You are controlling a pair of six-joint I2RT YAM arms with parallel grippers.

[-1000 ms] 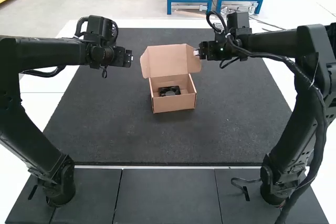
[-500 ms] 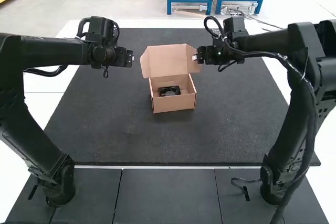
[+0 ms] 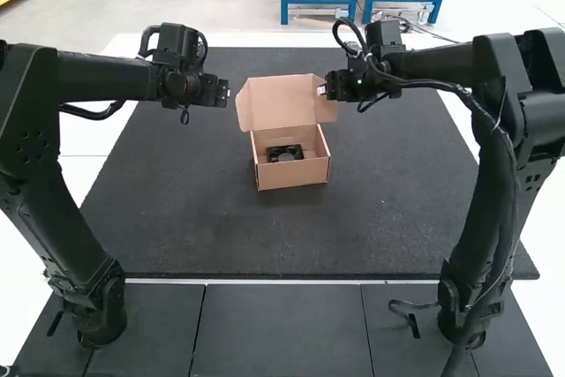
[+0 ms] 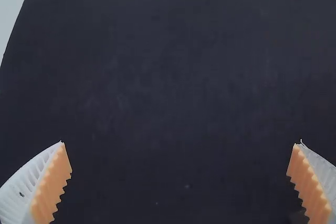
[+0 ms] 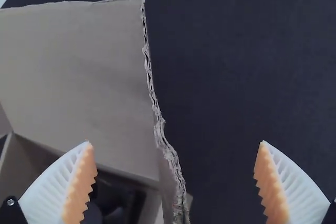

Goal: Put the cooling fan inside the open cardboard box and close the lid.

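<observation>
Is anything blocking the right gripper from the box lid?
Nothing visible does. The open right gripper is at the upright lid, its side edge between the fingers. The fan already lies in the box.

Left arm [image 3: 88, 77] and right arm [image 3: 459, 59] are matte black with looped cables [image 3: 337, 34]. Left claw [image 4: 180, 145] and right claw [image 5: 174, 143] have white ribbed fingers [image 5: 47, 190], orange toothed pads [image 5: 266, 182].
</observation>
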